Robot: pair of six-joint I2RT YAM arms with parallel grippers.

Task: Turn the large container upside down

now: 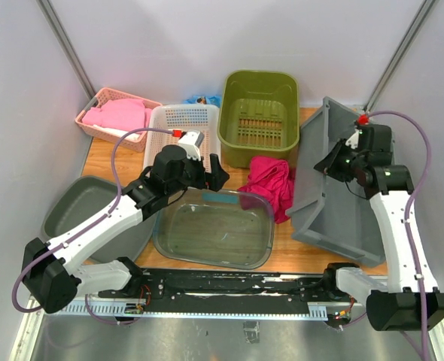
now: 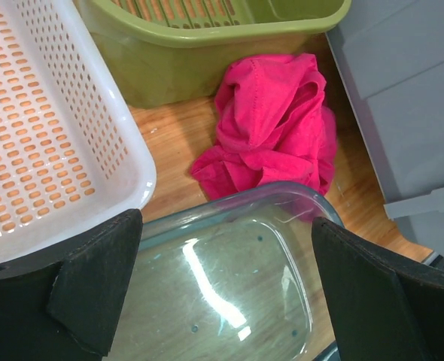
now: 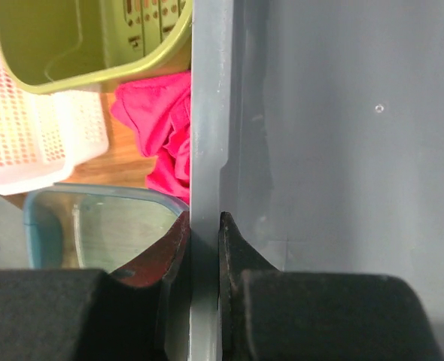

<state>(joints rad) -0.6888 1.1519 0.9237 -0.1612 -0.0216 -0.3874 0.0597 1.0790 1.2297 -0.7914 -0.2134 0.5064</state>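
Right end effector (image 3: 205, 229): clenched on the rim of the one large container (image 1: 342, 203), tilted at the right of the counter (image 1: 290, 256).
Left end effector (image 2: 226, 229): released, above one clear tub (image 1: 214, 229).
Baskets, three: green basket (image 1: 256, 156), white basket (image 1: 162, 120), pink basket (image 1: 86, 114).
Cloths (image 1: 271, 184): one magenta, one pink in the pink basket.

Both left arm (image 1: 101, 226) and right arm (image 1: 399, 218): white links, black joints. Each carries a looping purple cable (image 1: 114, 162), red fitting (image 1: 363, 118) at wrist. On left hand (image 2: 226, 218), fingers (image 2: 94, 286) matte black, wedge-shaped.
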